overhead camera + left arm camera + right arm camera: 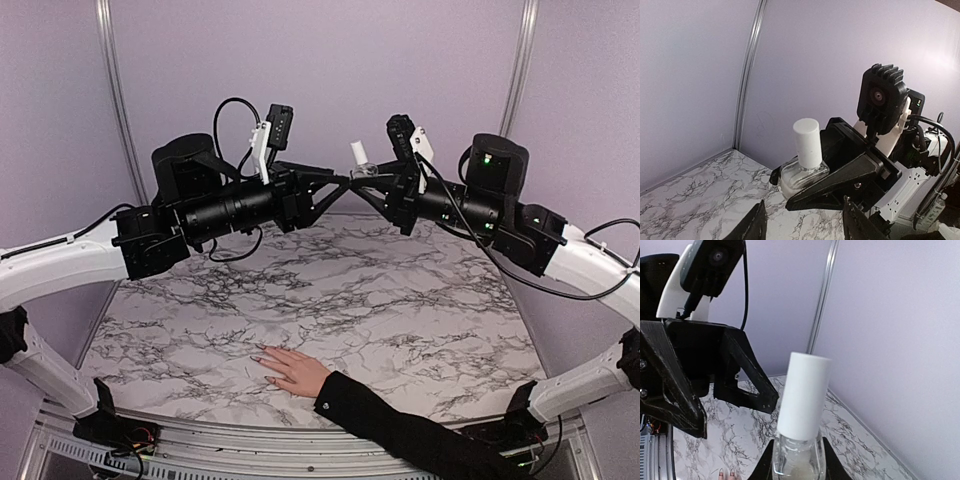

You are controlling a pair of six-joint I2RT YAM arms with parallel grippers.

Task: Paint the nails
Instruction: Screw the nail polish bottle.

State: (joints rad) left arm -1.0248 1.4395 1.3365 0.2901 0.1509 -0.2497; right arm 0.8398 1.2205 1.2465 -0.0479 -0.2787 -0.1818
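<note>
In the top external view, a pale human hand (pixel 292 370) in a black sleeve lies flat on the grey-veined white marble table (pixel 180 320), near its front edge. The nails (pixel 257 350) at the fingertips are too small to make out, and the sleeve runs off the bottom of the view. High above the far half of the table the two arms meet tip to tip. The right gripper (pixel 362 176) is clamped on a small clear glass bottle (pixel 358 153) with a white cylindrical cap. The left gripper (pixel 338 184) is just beside it. Bare marble lies between them and the hand below.

In the left wrist view, the left gripper (pixel 807 227) shows only two fingertips at the bottom edge, spread apart with nothing between them. Beyond, the bottle (pixel 805 162) stands upright, its lower body partly hidden by the right gripper's black fingers. A black wrist camera (pixel 882 97) sits above.

In the right wrist view, the right gripper (pixel 797 472) is cut off at the bottom edge, flanking the glass. The left gripper (pixel 732 412) gapes just left of the bottle (pixel 802 395). Far below, nails (pixel 732 473) peek in at the bottom edge.
</note>
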